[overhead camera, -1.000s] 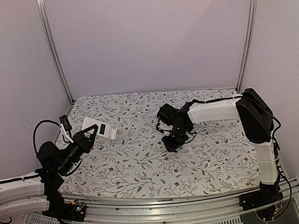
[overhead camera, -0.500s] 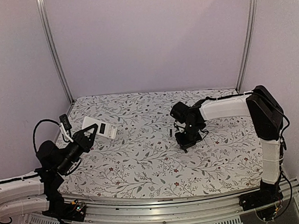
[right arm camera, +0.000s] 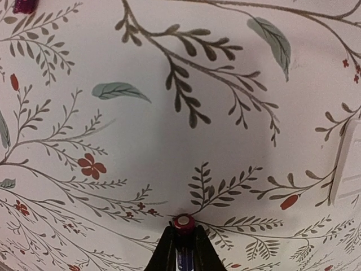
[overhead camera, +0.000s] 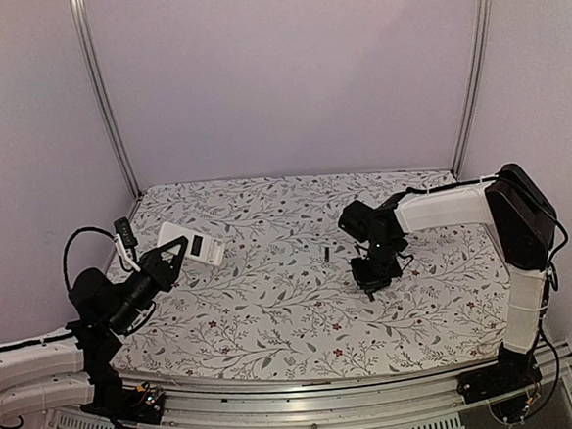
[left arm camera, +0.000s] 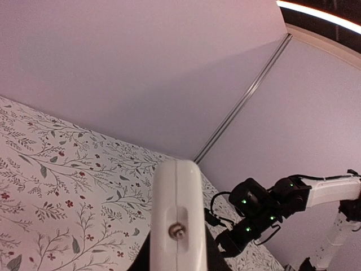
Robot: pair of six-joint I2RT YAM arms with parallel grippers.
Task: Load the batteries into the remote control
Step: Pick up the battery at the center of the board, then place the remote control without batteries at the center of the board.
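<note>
The white remote control (overhead camera: 192,244) is held up off the cloth at the left, its back with the dark battery slot facing up, and my left gripper (overhead camera: 176,252) is shut on it. The left wrist view shows the remote control (left arm camera: 176,209) end-on between the dark fingers (left arm camera: 213,255). Right of centre, my right gripper (overhead camera: 369,275) points down at the cloth. It is shut on one of the batteries (right arm camera: 184,222), whose red-ringed tip sticks out just above the cloth. A second black battery (overhead camera: 325,255) lies loose on the cloth left of that gripper.
The floral cloth (overhead camera: 273,314) covers the whole table, with metal frame posts (overhead camera: 107,109) at the back corners. A flat white piece (right arm camera: 347,166) lies at the right edge of the right wrist view. The right arm (left arm camera: 254,206) shows in the left wrist view.
The right arm has swung to the right with its jaws closing, uncovering the loose battery on the cloth. The left arm and the remote have stayed still.
</note>
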